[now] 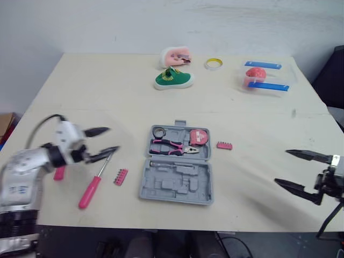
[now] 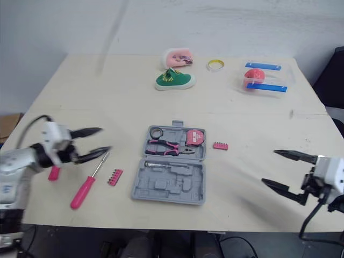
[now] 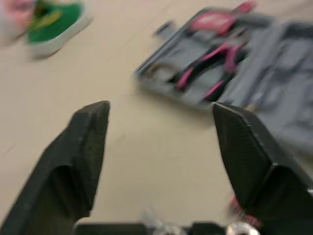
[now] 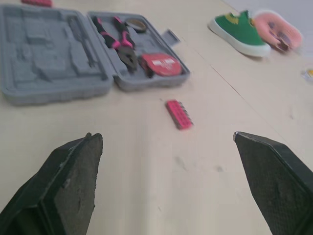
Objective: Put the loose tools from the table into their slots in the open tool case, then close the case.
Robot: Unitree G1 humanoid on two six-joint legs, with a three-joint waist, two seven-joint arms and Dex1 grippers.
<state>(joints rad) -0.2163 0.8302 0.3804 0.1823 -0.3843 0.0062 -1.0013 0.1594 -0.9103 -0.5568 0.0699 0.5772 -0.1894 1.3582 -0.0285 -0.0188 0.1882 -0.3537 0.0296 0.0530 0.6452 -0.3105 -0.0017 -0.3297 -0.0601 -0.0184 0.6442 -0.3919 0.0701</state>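
Screwdriver [image 1: 91,189] lies just beside left hand [image 1: 112,138], fingers spread; tool case [image 1: 202,186] nearby, open.

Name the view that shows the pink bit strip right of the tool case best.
The right wrist view: the pink bit strip lies large and central there, ahead of the open right gripper. Both eye views show it as a small pink bar on the table, just right of the tool case, not touching it.
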